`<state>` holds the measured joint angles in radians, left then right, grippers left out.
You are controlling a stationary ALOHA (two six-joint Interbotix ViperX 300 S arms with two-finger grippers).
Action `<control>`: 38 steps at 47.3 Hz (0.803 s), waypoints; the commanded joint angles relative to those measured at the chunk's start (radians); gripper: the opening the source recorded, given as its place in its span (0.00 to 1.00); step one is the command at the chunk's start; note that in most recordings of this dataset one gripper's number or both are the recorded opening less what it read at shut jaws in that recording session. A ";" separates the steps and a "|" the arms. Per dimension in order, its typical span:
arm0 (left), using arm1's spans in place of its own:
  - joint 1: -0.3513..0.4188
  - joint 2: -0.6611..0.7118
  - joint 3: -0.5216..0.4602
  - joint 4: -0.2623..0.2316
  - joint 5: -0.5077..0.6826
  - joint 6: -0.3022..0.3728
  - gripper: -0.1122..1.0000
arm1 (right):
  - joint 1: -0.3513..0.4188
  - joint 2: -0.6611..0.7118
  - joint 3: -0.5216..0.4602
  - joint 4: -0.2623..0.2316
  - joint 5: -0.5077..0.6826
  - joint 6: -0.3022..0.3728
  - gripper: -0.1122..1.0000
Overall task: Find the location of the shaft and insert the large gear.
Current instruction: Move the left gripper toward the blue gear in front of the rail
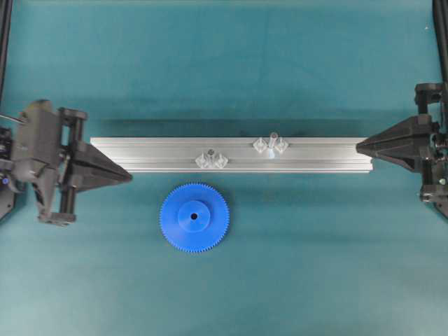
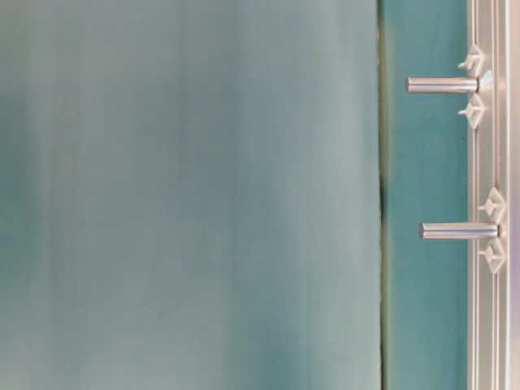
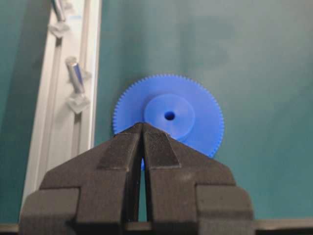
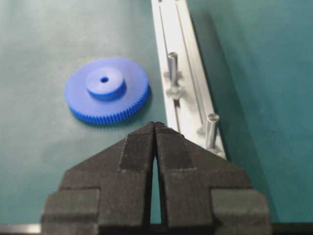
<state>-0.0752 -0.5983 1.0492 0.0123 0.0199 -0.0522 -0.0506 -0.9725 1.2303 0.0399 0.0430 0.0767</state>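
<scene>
- We see a teal mat (image 1: 294, 266) covering the whole work surface, with an aluminium rail (image 1: 140, 148) lying crosswise between the two arms.
- On the rail we see two upright pins; both are metal shafts of about the same height, flanked by clear diamond mounts (image 1: 260, 145).
- One pin stands nearer our left side.
- The large gear (image 1: 194, 217) lies flat on the mat just beside the rail, untouched.
- Our left gripper (image 3: 143, 128) has its jaws pressed together, empty, with its tips at the rail's end.
- Our right gripper (image 4: 154, 125) is likewise closed and empty at the opposite end.
</scene>
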 commanded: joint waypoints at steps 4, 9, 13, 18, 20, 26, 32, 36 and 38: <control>-0.018 0.080 -0.064 0.002 0.038 0.002 0.11 | -0.011 0.005 -0.009 0.002 -0.003 0.009 0.11; -0.028 0.149 -0.098 0.002 0.075 0.002 0.11 | -0.011 0.005 -0.009 0.002 0.006 0.011 0.11; -0.032 0.212 -0.132 0.002 0.098 0.002 0.11 | -0.011 0.005 -0.009 0.002 0.012 0.011 0.11; -0.038 0.272 -0.167 0.002 0.101 -0.008 0.11 | -0.011 0.005 -0.008 0.002 0.014 0.011 0.11; -0.043 0.288 -0.184 0.002 0.100 -0.008 0.11 | -0.012 0.005 -0.009 0.000 0.015 0.011 0.11; -0.043 0.324 -0.219 0.003 0.107 -0.008 0.11 | -0.012 0.005 -0.008 0.002 0.021 0.011 0.11; -0.043 0.356 -0.242 0.002 0.129 -0.015 0.11 | -0.012 0.005 -0.002 0.002 0.026 0.011 0.11; -0.043 0.380 -0.268 0.002 0.160 -0.031 0.11 | -0.012 0.003 0.002 0.002 0.026 0.011 0.11; -0.043 0.393 -0.288 0.003 0.179 -0.041 0.11 | -0.014 0.003 0.002 0.002 0.026 0.011 0.11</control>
<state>-0.1120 -0.2102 0.8115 0.0123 0.1779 -0.0828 -0.0598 -0.9741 1.2425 0.0399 0.0736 0.0782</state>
